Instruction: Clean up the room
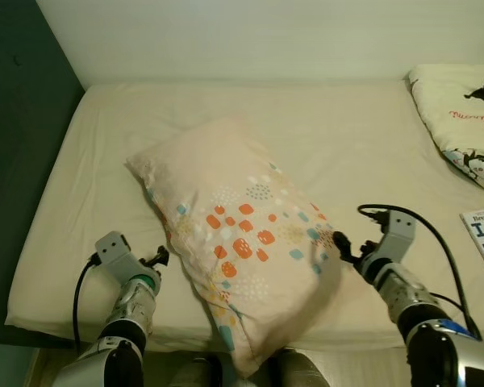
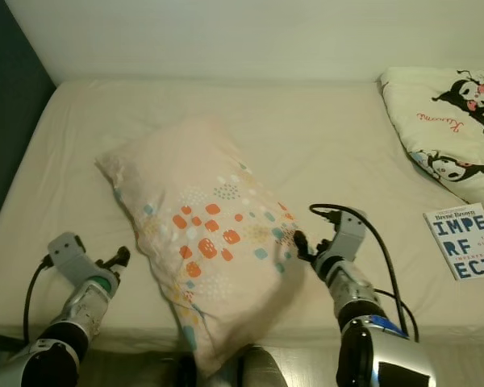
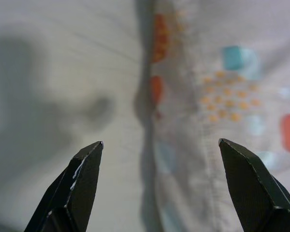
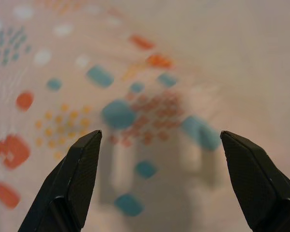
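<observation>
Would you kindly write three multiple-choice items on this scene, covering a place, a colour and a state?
1. Where does the pillow lie?
A. on the bed
B. on the floor
C. on a chair

2. What colour are the pillow's biggest spots?
A. purple
B. orange
C. black

3. How do both tools stand?
A. shut on the pillow
B. open
C. holding the book

Answers: 1 A, it rests across the mattress between the arms; 2 B, orange patches mark its middle; 3 B, left tool and right tool show fingertips spread wide.
</observation>
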